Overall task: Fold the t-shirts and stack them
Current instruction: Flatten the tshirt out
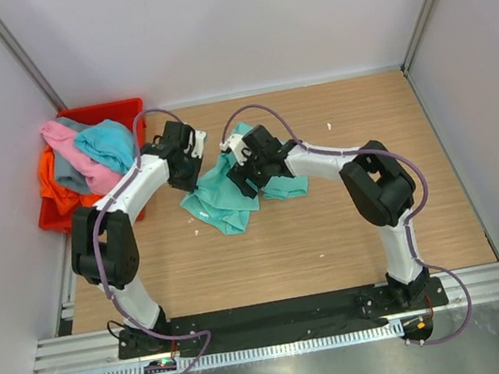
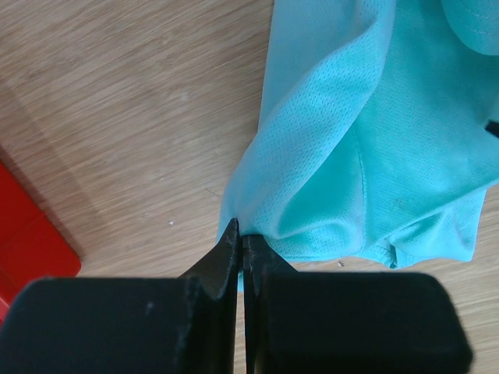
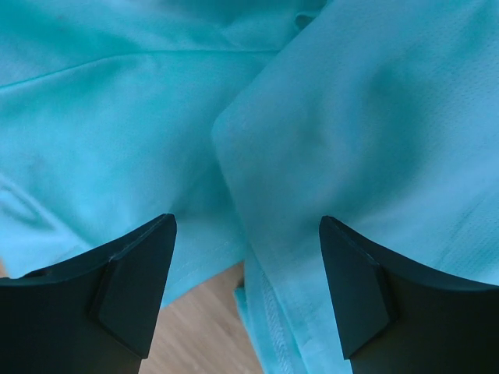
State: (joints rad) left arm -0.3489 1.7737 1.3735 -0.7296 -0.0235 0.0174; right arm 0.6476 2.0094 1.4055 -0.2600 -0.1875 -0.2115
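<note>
The mint green t-shirt (image 1: 222, 196) lies crumpled on the wooden table between my two arms. My left gripper (image 1: 197, 164) is at its upper left edge. In the left wrist view that gripper (image 2: 240, 234) is shut, with a corner of the mint green t-shirt (image 2: 374, 140) pinched at its tips. My right gripper (image 1: 241, 175) hangs over the shirt's upper right part. The right wrist view shows it (image 3: 248, 222) open, with folds of the mint green t-shirt (image 3: 351, 117) below the gap and nothing gripped. The pink (image 1: 71, 151), turquoise blue (image 1: 111, 142), orange (image 1: 58, 191) and grey (image 1: 68, 176) t-shirts are piled at the back left.
A red plastic bin (image 1: 114, 110) stands at the back left against the wall and holds the shirt pile; its corner (image 2: 31, 245) shows in the left wrist view. Bare wood table (image 1: 350, 219) stretches right of the shirt. White walls close in three sides.
</note>
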